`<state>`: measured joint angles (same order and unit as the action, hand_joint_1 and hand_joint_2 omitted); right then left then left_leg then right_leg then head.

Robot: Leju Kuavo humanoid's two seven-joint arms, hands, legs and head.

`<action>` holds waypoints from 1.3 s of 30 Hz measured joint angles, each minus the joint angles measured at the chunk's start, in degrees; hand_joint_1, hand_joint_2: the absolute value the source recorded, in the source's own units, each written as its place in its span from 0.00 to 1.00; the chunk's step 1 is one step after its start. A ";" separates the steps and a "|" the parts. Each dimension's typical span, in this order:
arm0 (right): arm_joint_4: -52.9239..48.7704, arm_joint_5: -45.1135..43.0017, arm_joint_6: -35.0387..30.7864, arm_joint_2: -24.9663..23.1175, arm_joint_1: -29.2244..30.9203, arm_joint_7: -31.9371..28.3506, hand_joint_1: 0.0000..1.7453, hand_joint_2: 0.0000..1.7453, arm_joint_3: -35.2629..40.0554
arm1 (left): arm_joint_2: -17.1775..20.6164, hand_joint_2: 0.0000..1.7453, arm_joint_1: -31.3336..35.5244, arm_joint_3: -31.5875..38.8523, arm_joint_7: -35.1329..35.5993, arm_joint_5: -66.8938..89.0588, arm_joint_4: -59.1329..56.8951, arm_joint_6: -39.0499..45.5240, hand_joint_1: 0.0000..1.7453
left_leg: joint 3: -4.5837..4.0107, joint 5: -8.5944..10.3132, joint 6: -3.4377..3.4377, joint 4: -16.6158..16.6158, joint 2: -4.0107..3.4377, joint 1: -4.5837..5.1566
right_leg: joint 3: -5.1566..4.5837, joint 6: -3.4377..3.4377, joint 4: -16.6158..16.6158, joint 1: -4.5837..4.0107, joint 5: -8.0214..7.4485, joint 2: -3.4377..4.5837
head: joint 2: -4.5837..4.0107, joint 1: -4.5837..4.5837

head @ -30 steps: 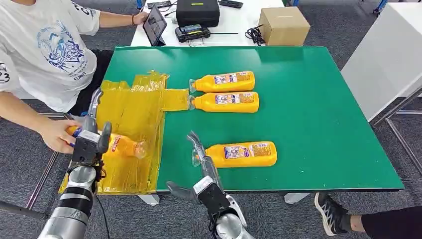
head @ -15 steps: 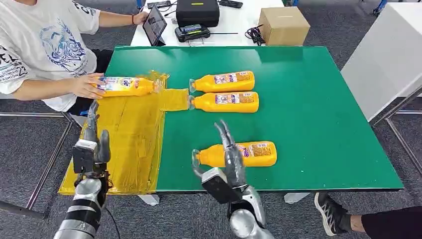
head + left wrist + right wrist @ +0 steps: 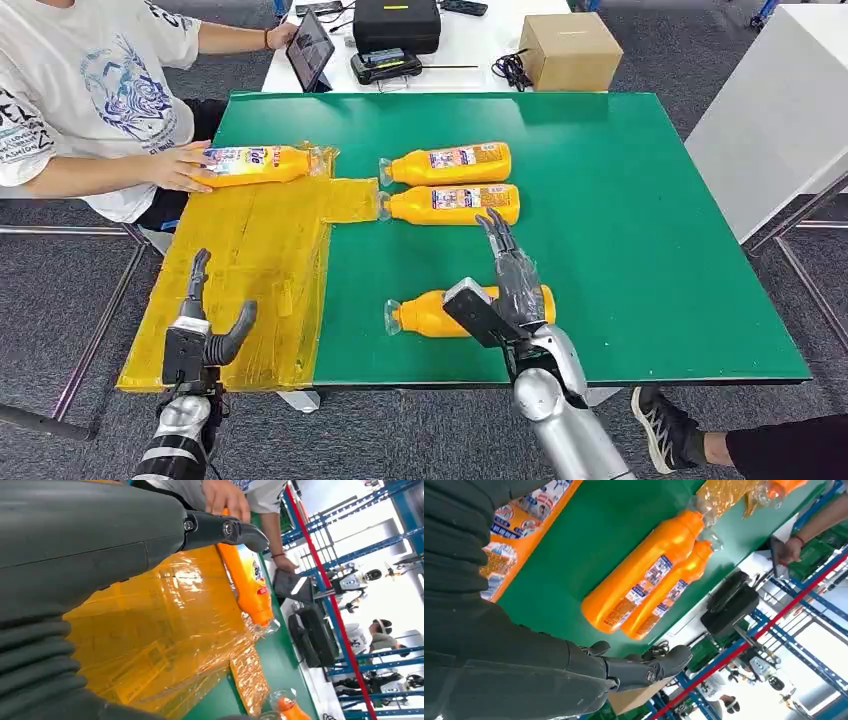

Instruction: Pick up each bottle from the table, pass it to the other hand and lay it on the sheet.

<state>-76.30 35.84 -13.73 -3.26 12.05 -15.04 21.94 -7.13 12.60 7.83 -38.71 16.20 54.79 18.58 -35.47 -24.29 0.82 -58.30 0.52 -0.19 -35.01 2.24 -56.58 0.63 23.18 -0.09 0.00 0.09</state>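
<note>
A humanoid robot stands at the near edge of a green table (image 3: 650,200) with its bottle-laying job roughly a quarter done, to judge by how things lie: one orange bottle (image 3: 255,163) rests on the far end of the yellow sheet (image 3: 265,260), where a seated person's hand (image 3: 180,167) touches its base, while three more wait on the bare green. Two of them, the far bottle (image 3: 450,162) and the second bottle (image 3: 455,204), lie side by side just off the sheet's corner, caps toward it. The near bottle (image 3: 430,313) lies by the front edge, and the right hand (image 3: 505,285) hangs over its label end, fingers stretched long and apart, gripping nothing; whether they brush the plastic is hard to tell from this angle, though the right wrist view suggests a gap. The left hand (image 3: 205,325) waits low over the sheet's near part, thumb cocked out, fingers straight, empty. Left to do, it seems: grasp the near bottle, hand it across to the left hand, lay it on the sheet, then the same for the pair.
</note>
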 measured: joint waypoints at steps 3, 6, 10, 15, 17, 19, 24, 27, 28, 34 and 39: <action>0.61 -0.68 1.16 0.46 1.00 1.03 0.00 1.00 -0.07 | 0.00 1.00 -0.27 0.44 -0.13 1.22 -0.02 0.11 0.00 | 0.00 0.00 0.00 0.00 0.00 0.00 | 0.00 0.00 0.00 0.01 0.00 0.00 | 0.00 0.02; 2.27 -3.55 4.62 0.81 2.80 1.70 0.00 1.00 -0.26 | 0.00 1.00 -0.38 0.52 -0.17 2.41 -0.17 0.28 0.00 | 0.00 0.01 0.01 0.00 0.02 0.00 | 0.01 0.00 0.00 0.02 0.00 -0.01 | 0.00 -0.02; 5.17 -10.74 13.19 1.11 4.50 1.55 0.00 1.00 -0.13 | 0.02 1.00 -0.34 0.53 -0.20 3.78 -0.94 1.81 0.00 | 0.00 0.01 0.02 0.00 0.02 0.01 | 0.01 0.01 0.00 0.03 -0.01 -0.01 | 0.00 0.00; 9.24 -17.00 21.26 3.71 7.36 2.58 0.00 1.00 2.64 | 0.46 1.00 0.25 0.52 -0.22 3.43 -2.71 2.84 0.00 | -0.01 0.02 0.02 -0.01 0.05 0.01 | 0.01 0.01 0.00 0.02 -0.01 -0.02 | 0.00 0.00; 10.27 -17.44 21.79 4.61 8.15 2.71 0.00 1.00 3.32 | 0.68 1.00 0.41 0.55 -0.22 3.30 -3.21 3.02 0.00 | -0.02 0.02 0.02 -0.01 0.04 0.01 | 0.01 0.01 0.00 0.02 -0.01 -0.01 | 0.00 0.00; 11.21 -18.34 23.74 5.58 9.08 3.24 0.00 1.00 4.31 | 0.79 1.00 0.72 0.55 -0.22 3.26 -3.80 3.04 0.00 | -0.01 0.01 0.02 -0.01 0.03 0.01 | 0.01 0.01 0.00 0.02 -0.01 -0.01 | 0.00 0.02; 12.59 -21.81 28.18 9.56 11.87 4.55 0.00 1.00 7.48 | 0.90 1.00 1.63 0.46 -0.22 3.41 -5.47 3.34 0.00 | -0.02 0.02 0.03 -0.02 0.06 0.01 | 0.01 0.01 0.00 0.03 -0.01 -0.02 | 0.00 0.00; 12.55 -23.06 29.51 12.40 13.33 5.92 0.00 1.00 9.62 | 0.90 1.00 2.17 0.24 -0.22 3.52 -6.47 3.39 0.00 | -0.02 0.02 0.03 -0.03 0.04 0.03 | 0.01 0.03 0.00 0.06 -0.02 -0.01 | 0.00 0.00; 12.44 -23.41 29.62 13.16 13.65 6.36 0.00 1.00 10.28 | 0.90 1.00 2.32 0.20 -0.22 3.52 -6.71 3.43 0.00 | -0.01 0.02 0.03 -0.03 0.05 0.03 | 0.01 0.04 0.00 0.07 -0.03 -0.01 | 0.00 0.00; 9.93 -26.89 30.71 18.83 15.52 9.12 0.00 1.00 14.75 | 1.14 1.00 3.05 -0.70 -0.22 3.02 -8.17 3.48 0.00 | -0.03 0.02 0.03 -0.04 0.06 0.05 | 0.01 0.04 0.00 0.07 -0.03 -0.02 | 0.00 0.02; 8.11 -29.14 33.49 22.58 17.47 11.76 0.00 1.00 17.79 | 1.20 1.00 3.80 -1.05 -0.22 3.13 -9.53 3.06 0.00 | -0.03 0.02 0.03 -0.04 0.06 0.05 | 0.01 0.04 0.00 0.07 -0.03 -0.02 | 0.00 0.02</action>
<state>-68.20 6.71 19.76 19.32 29.52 -3.28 39.74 -5.92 16.40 6.78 -38.93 19.32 45.26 21.64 -35.50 -24.27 0.85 -58.34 0.58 -0.14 -34.99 2.28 -56.58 0.70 23.15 -0.10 0.00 0.11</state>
